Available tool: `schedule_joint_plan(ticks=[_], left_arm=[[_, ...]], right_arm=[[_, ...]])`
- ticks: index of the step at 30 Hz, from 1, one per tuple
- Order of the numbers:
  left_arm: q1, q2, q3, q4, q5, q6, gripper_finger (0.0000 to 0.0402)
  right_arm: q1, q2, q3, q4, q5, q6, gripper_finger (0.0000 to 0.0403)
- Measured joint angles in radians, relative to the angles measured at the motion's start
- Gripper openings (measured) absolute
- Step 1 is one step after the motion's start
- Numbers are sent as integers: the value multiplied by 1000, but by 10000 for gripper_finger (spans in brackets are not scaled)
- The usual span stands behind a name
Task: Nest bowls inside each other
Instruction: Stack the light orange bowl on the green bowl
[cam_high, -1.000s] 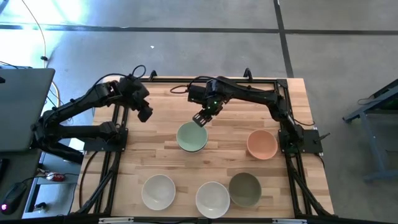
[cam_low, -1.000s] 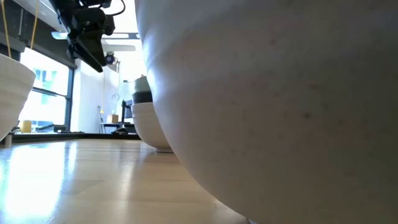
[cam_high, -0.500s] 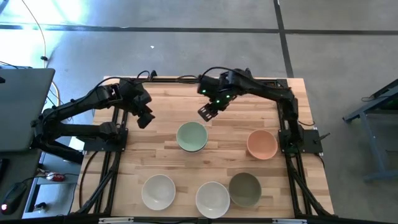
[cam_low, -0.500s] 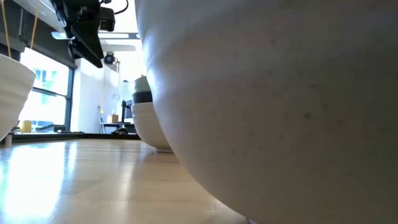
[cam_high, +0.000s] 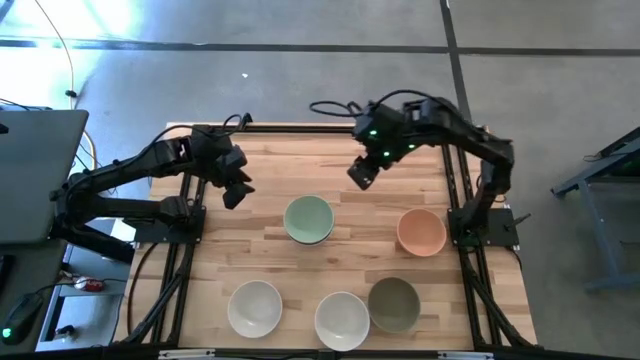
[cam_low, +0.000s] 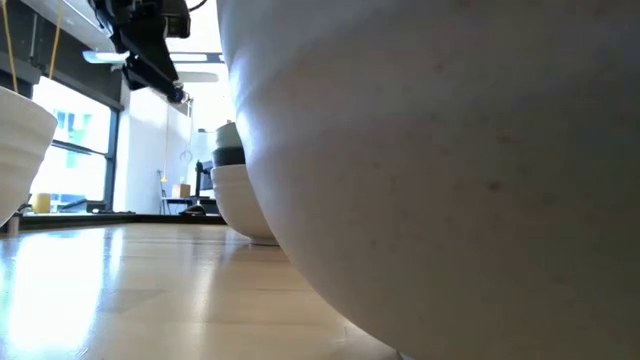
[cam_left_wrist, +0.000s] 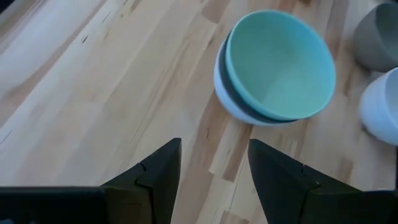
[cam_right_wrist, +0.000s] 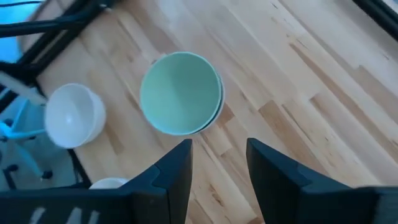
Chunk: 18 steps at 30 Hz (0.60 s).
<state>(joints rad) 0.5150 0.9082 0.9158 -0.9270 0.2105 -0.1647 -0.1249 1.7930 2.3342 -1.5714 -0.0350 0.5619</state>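
Note:
A stack of bowls (cam_high: 308, 220) stands on its base mid-table: pale mint green on top, black under it, white at the bottom, as the left wrist view (cam_left_wrist: 273, 65) and the low view (cam_low: 232, 190) show. The peach-orange bowl (cam_high: 421, 232), the olive-grey bowl (cam_high: 393, 304) and two white bowls (cam_high: 254, 308) (cam_high: 342, 320) stand singly. My right gripper (cam_high: 360, 172) hovers open beyond the stack's far right (cam_right_wrist: 217, 168). My left gripper (cam_high: 236, 190) hovers open to the stack's left (cam_left_wrist: 214, 168).
Bare wood lies between the stack and the three bowls along the near edge. One white bowl (cam_low: 430, 180) fills most of the low view, with the other (cam_low: 20, 150) at its left. Black frame rails (cam_high: 190, 215) run along both table sides.
My right gripper has drawn back from the mint bowl's far rim, rising and moving toward the table's far right. The stack has stayed in place. My left gripper has shifted slightly toward the stack.

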Motion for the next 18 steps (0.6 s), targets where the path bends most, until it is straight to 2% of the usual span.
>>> schedule_joint_plan(ticks=[18], left_arm=[[-13,-58,0,63,23,-42,177]], right_arm=[[2,-221,0,0,-14,23,144]])
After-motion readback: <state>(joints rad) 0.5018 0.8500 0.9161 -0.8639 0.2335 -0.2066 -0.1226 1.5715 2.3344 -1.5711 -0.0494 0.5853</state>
